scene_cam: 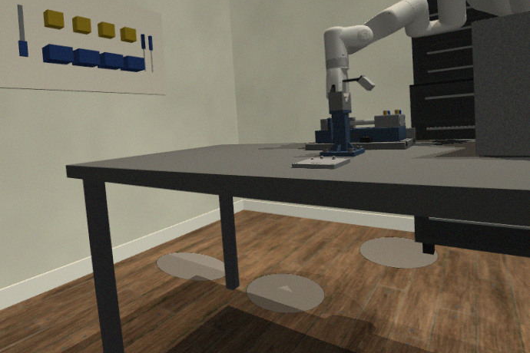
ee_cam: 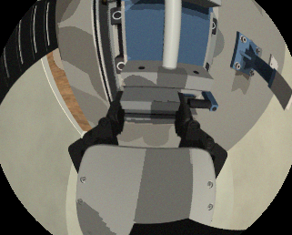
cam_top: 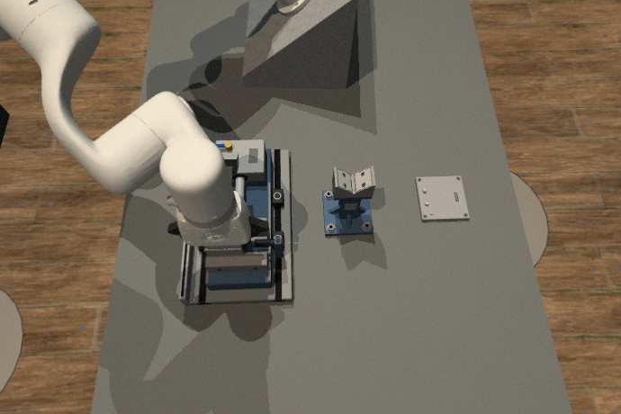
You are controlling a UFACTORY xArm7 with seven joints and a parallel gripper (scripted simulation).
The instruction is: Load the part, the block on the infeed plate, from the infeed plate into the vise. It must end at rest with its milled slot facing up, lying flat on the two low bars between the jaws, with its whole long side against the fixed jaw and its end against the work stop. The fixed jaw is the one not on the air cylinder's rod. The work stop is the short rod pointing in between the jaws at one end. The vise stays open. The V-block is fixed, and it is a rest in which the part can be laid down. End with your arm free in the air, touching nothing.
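In the wrist view my gripper (ee_cam: 150,100) is shut on the part (ee_cam: 150,105), a grey block held by its two ends between the two dark fingers. It hangs over the open vise (cam_top: 235,228), just in front of the moving jaw (ee_cam: 159,71) on the cylinder rod (ee_cam: 172,32). The work stop (ee_cam: 204,101), a short dark rod with a blue clamp, points in at the part's right end. In the top view my wrist (cam_top: 211,222) hides the part and the fingers. The fixed jaw (cam_top: 238,268) shows below the wrist. I cannot tell how high the part is above the bars. The infeed plate (cam_top: 441,197) is bare.
The V-block (cam_top: 353,181) on its blue base stands between the vise and the infeed plate. The air cylinder (cam_top: 248,156) sits at the vise's far end. A large grey box (cam_top: 310,15) stands at the back of the table, with dark drawers (scene_cam: 442,74) behind.
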